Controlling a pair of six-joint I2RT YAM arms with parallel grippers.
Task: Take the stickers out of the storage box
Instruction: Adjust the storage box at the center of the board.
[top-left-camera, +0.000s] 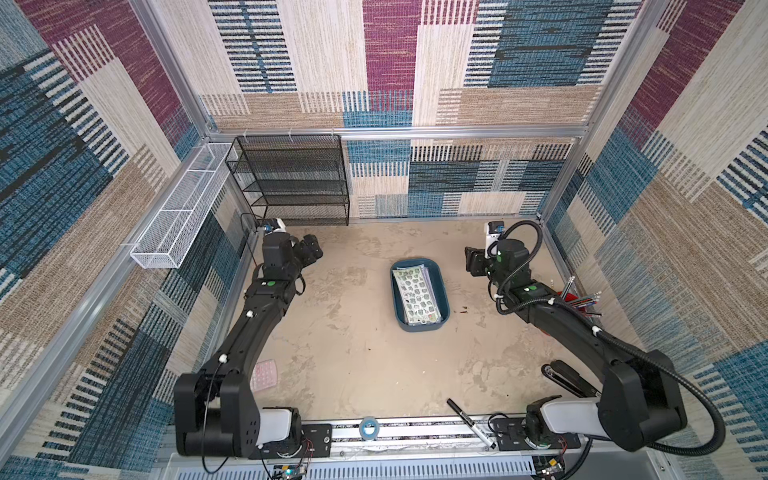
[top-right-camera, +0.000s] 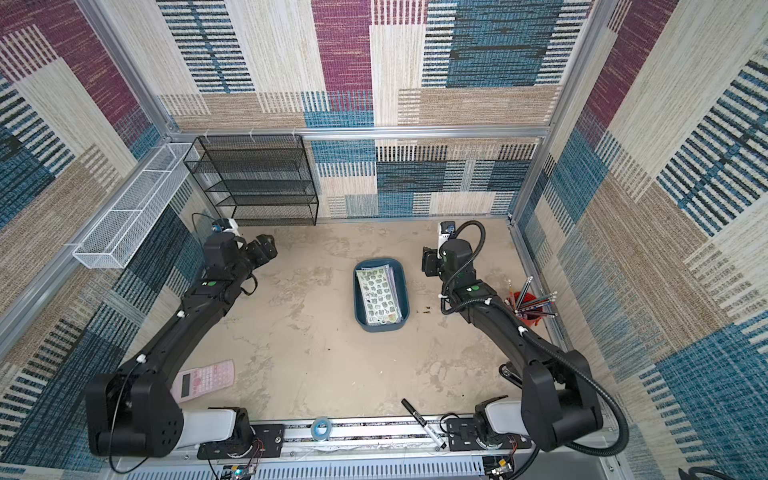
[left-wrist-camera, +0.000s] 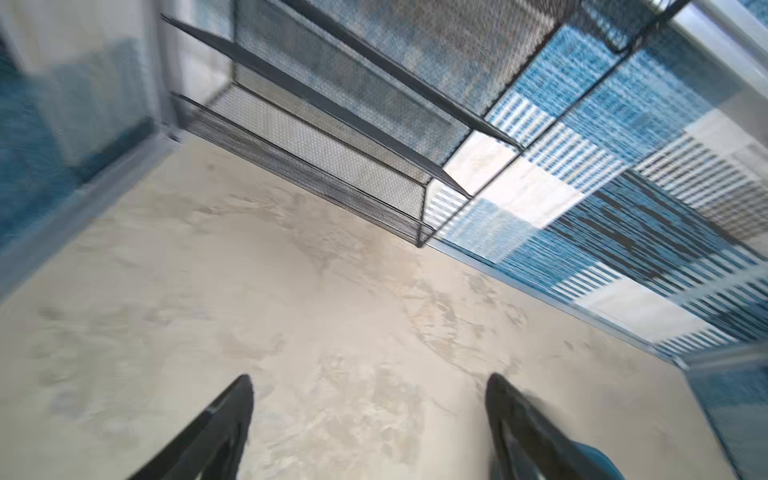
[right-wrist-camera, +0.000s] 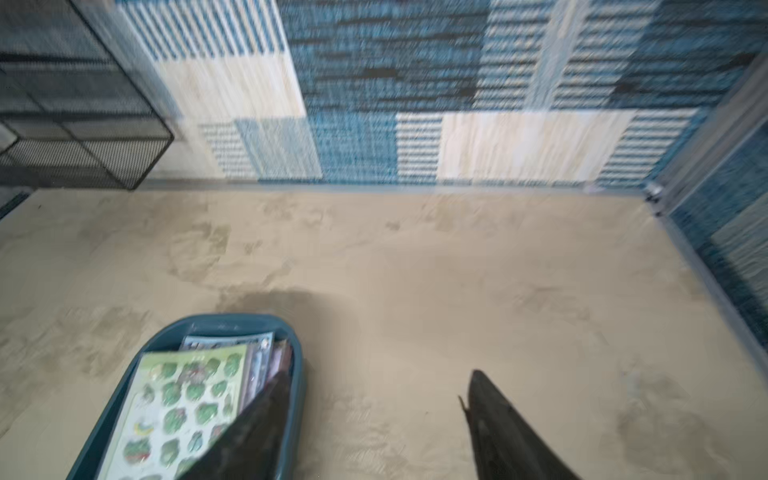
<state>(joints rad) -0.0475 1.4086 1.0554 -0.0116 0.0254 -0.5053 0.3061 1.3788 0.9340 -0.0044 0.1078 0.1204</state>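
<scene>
Stickers (top-left-camera: 417, 293), thin glossy rectangular sheets printed with small cartoon figures, all lie stacked in the shallow dark teal plastic storage box (top-left-camera: 419, 328) mid-counter (top-left-camera: 353, 353). None is out, so we judge removal not begun. We count:

- one left gripper (top-left-camera: 311, 247), wide and empty, well apart from the box
- one box
- one stack, at least three sheets showing, total hidden
- one right gripper (top-left-camera: 471, 262), parted and empty, just beside the box

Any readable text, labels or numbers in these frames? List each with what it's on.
No text reads legibly.
marker: print on the barrel, too small.
pink calculator: key labels, too small.
stickers: cartoon figures only; any words blurred.
</scene>
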